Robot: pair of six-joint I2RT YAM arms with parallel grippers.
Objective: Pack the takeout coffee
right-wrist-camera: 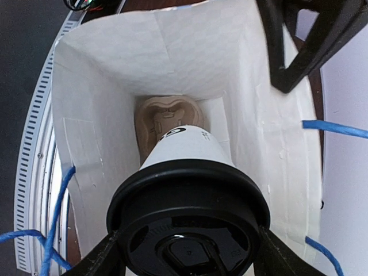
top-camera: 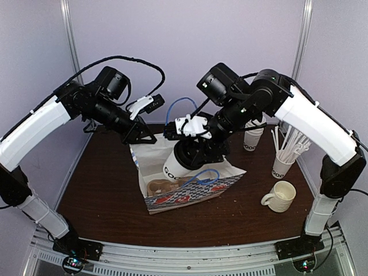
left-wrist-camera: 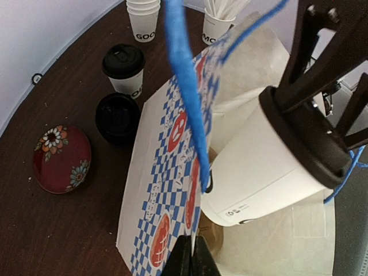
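In mid-frame, the right jaws are gripping a lidded coffee cup (top-camera: 172, 167), tilted inside the paper bag (top-camera: 184, 198) and half hiding the pulp carrier (right-wrist-camera: 155, 121). The left jaws are pinching the bag's rim.

A: Room in the bag (top-camera: 172, 200) mouth?
B: Plenty. The cup (top-camera: 174, 165) fills only part of it, wide open room beside it, carrier (right-wrist-camera: 167, 118) deep inside.
A: Around the bag?
B: Surface (top-camera: 103, 190) open at 6 and 9 o'clock. Mug (top-camera: 280, 196) at 4, straws (top-camera: 284, 152) and stack (top-camera: 253, 138) at 2.
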